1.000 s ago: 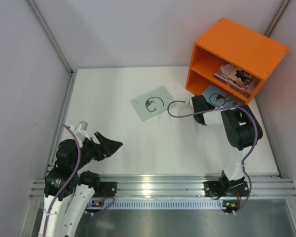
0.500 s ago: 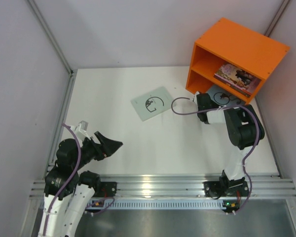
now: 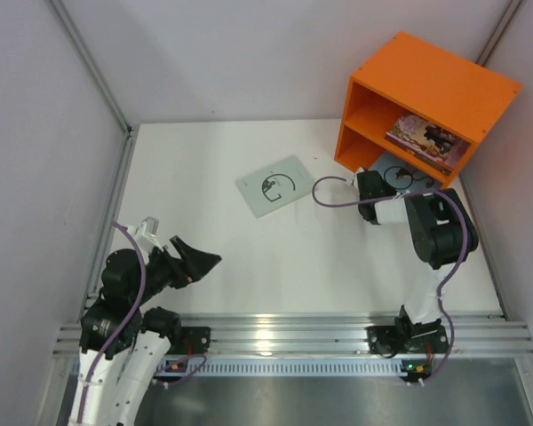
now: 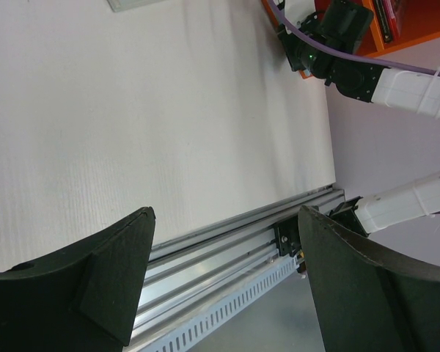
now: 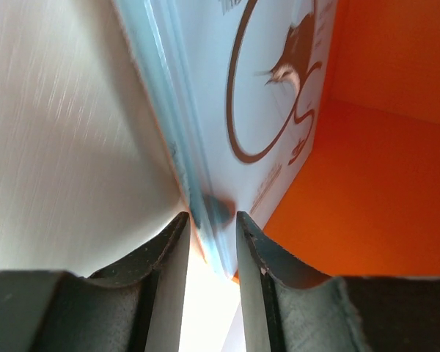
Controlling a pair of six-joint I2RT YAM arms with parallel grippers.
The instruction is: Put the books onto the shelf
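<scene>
At the left, our left gripper (image 3: pixel 198 255) hovers over the desk (image 3: pixel 204 160), its fingers spread wide and empty. Mid-desk, the pale green book (image 3: pixel 277 185) lies flat, well apart from both arms. To the right, our right gripper (image 5: pixel 211 216) has a finger close on each side of the light blue book (image 5: pixel 227 88)'s near edge. We cannot tell whether they pinch it. That book sits partly inside the orange shelf (image 3: pixel 444 84)'s lower compartment. The pink illustrated book (image 3: pixel 426 139) rests in the upper one. If we let go too shallow, the light blue book may slide back out. A hard push could shift the shelf.
</scene>
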